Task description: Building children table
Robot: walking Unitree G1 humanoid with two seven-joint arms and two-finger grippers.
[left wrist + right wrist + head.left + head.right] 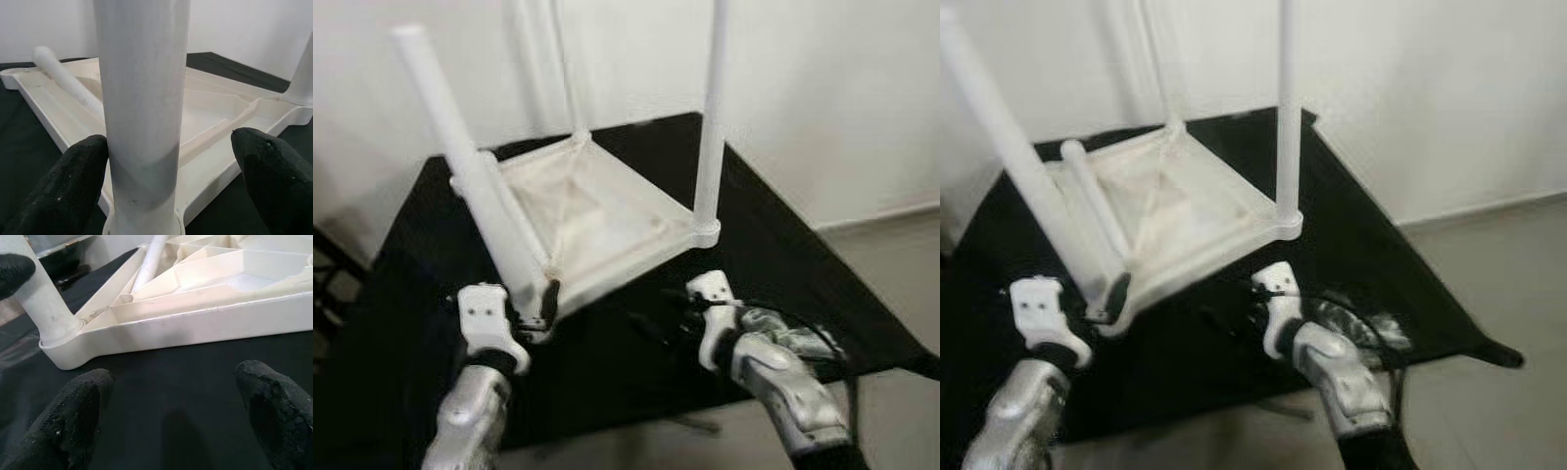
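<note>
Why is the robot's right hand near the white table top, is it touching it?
Apart. The right wrist view shows bare black cloth between the open right gripper and the table top edge.

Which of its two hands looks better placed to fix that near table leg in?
Probably the left hand: its open fingers already sit either side of the leg. The right hand hovers open over the black cloth beside the tabletop.

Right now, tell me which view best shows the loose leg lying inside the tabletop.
Right eye view: the loose leg lies across the upturned tabletop, full length visible. The left wrist view shows its rounded end; the right wrist view shows a short stretch.
</note>
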